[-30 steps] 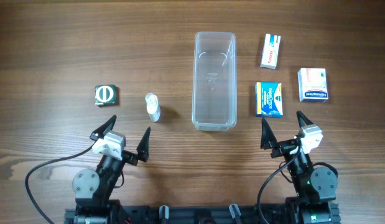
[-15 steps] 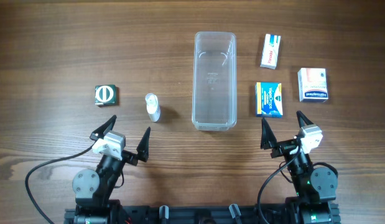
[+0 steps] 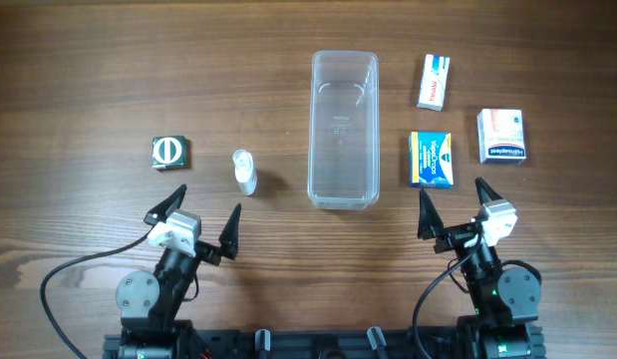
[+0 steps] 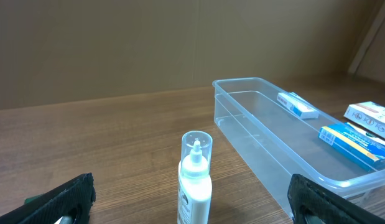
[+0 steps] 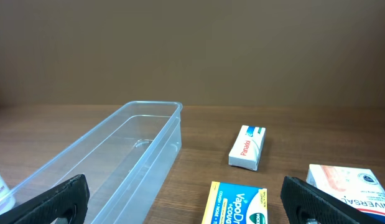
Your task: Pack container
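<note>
At the centre of the overhead frame you have the container (image 3: 343, 130), its long side running top to bottom on the surface (image 3: 89, 60). Lower left, your left hand (image 3: 208, 197) is spread wide below the white bottle (image 3: 245, 171). Lower right, your right hand (image 3: 450, 186) is spread below the blue-and-yellow box (image 3: 432, 160).

Wood table (image 3: 89, 60): container (image 3: 343, 130), bottle (image 3: 245, 172), four boxes (image 3: 433, 160).
</note>
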